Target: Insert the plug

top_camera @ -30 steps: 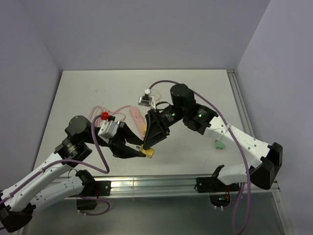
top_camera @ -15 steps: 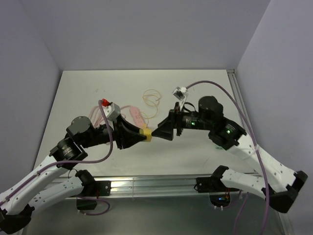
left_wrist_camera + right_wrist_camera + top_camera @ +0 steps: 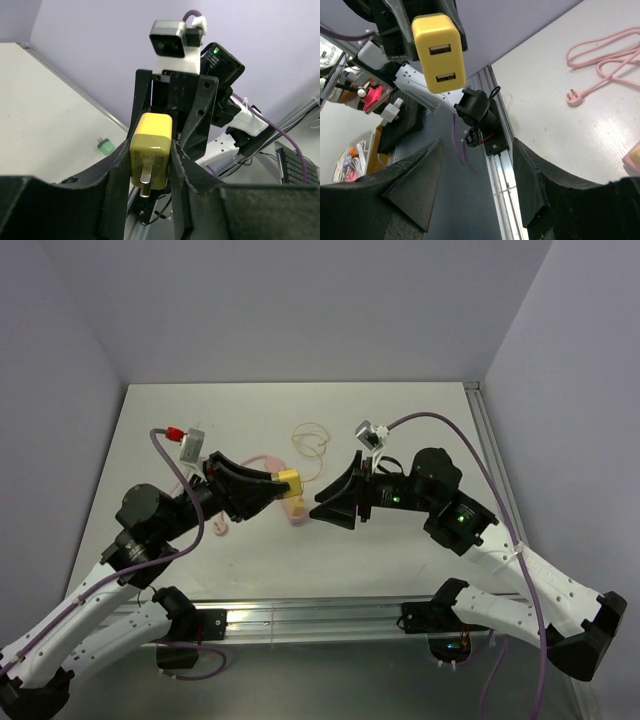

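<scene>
Pinching the yellow plug [image 3: 150, 150] by its sides in the left gripper [image 3: 284, 483], prongs toward the wrist, two USB ports outward. Held aloft over the pink power strip [image 3: 296, 510], facing the right gripper [image 3: 475, 150], spread and empty.

no readable text, labels or numbers

The boxy yellow plastic plug [image 3: 151, 145] is smooth and glossy, its metal prong [image 3: 145, 181] dull grey, the black plastic fingers [image 3: 116, 180] of the left gripper [image 3: 150, 155] matt with rough edges, the white table [image 3: 400, 430] matt.
</scene>
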Controlling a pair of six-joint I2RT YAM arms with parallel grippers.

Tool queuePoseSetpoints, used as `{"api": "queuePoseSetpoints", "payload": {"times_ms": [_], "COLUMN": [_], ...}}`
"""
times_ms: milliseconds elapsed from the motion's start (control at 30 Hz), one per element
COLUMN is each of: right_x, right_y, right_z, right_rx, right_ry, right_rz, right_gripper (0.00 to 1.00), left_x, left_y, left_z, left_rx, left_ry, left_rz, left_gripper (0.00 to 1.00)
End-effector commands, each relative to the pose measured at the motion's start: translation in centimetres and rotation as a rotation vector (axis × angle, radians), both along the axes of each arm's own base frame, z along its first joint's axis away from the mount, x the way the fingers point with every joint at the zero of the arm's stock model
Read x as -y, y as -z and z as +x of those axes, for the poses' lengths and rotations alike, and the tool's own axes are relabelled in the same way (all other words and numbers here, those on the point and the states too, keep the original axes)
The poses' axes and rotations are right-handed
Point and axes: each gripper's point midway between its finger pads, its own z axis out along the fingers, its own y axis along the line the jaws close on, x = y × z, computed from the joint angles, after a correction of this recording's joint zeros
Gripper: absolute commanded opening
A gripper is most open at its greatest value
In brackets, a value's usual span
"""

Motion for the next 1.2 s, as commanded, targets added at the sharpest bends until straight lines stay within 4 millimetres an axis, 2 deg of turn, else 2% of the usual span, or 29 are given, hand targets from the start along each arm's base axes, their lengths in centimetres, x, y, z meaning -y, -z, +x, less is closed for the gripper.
{"api": "queuePoseSetpoints", "payload": {"times_ms": [0,133,267,700,1067,1167], "right_x": [-0.2,-0.4,-1.1,-2.3,-2.3,-2.4], "right_y": [-3.9,-4.7,-5.3,-6.5,-7.1,-7.1], "right_z": [-0.1,0.3,0.3,1.0,1.0,1.2], "right_rx": [0.113,0.127,0.131,0.144,0.147,0.144], "right_ry": [-0.015,-0.006,-0.042,-0.068,-0.072,-0.067], "right_rz": [0.132,0.166,0.167,0.198,0.207,0.203], "right_gripper": [0.65,0.71,0.71,0.49,0.48,0.43], "left_x": [0.0,0.3,0.6,1.0,1.1,1.1], "left_y": [-2.1,-1.4,-1.0,-0.5,0.0,0.0], "left_z": [-1.5,-1.6,-1.4,-1.6,-1.6,-1.7], "left_rx": [0.009,0.006,0.0,0.002,0.006,0.005], "left_ry": [0.102,0.154,0.164,0.197,0.196,0.203], "left_rz": [-0.135,-0.143,-0.14,-0.125,-0.105,-0.104], "left_gripper": [0.0,0.0,0.0,0.0,0.0,0.01]}}
